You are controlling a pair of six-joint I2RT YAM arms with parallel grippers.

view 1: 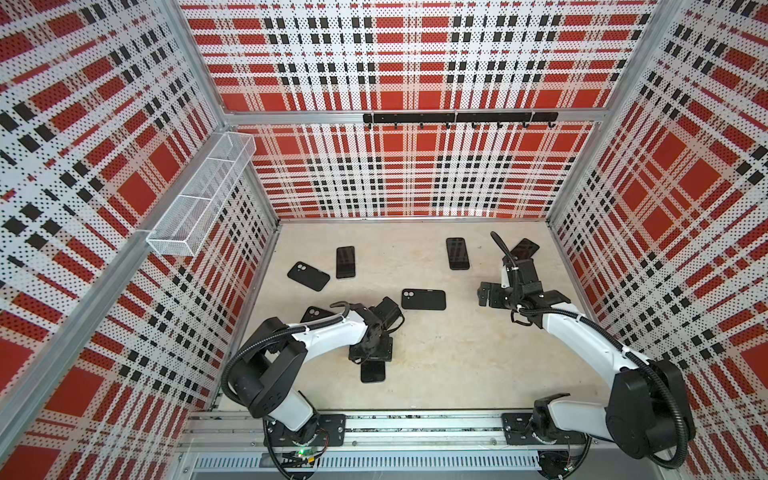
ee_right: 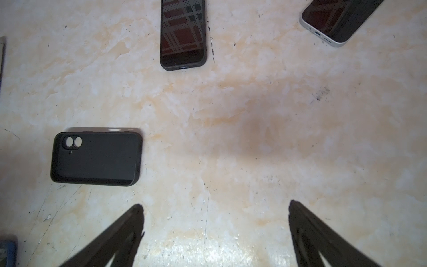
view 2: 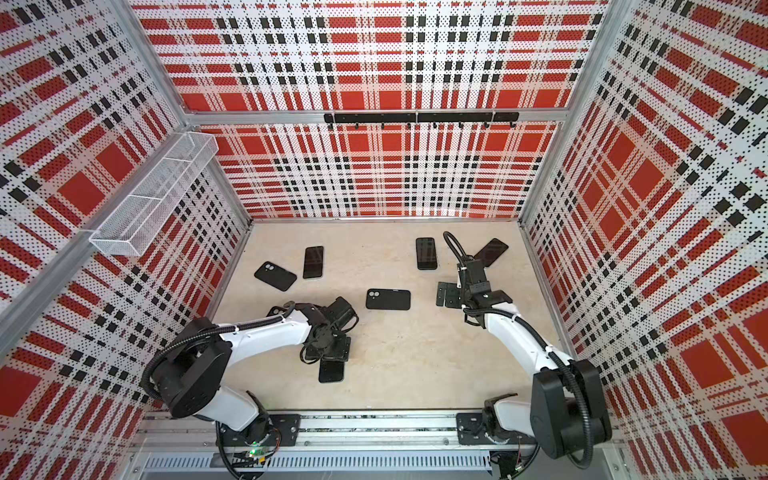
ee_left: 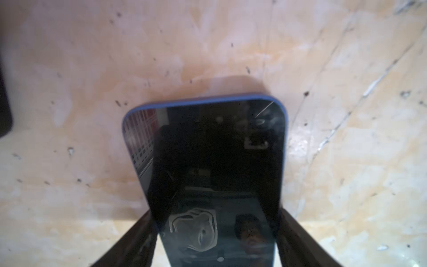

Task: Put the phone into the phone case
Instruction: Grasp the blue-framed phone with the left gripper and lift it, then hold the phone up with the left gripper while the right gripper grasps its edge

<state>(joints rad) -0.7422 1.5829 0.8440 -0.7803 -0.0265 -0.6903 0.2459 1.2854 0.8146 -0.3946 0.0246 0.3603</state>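
Count four phones and three black cases, all flat on the table (view 1: pixel 436 386).

Phones, each screen up:
- Find the blue-rimmed phone (ee_left: pixel 208 150) at the front left, under the left gripper (ee_left: pixel 216 212), with only one end showing in both top views.
- Find the left-rear phone (view 1: pixel 345 262) toward the back left.
- Find the right-rear phone (view 1: pixel 457 253), dark-rimmed, toward the back right.
- Find the white-rimmed phone (ee_right: pixel 339 20) at the back right, angled and partly covered by the right arm in both top views.

Cases:
- Find the left case (view 1: pixel 308 276) just beside the left-rear phone, not touching it.
- Find the middle case (ee_right: pixel 96 159) near the table's centre, open side up, well apart from every phone.
- Find the third case (view 1: pixel 314 312) largely hidden behind the left arm.

Left gripper: lowered over the blue-rimmed phone, one finger (ee_left: pixel 143 238) against each long edge. Still closing on it.

Right gripper (ee_right: pixel 215 205): above bare table on the right, jaws spread wide, holding nothing.
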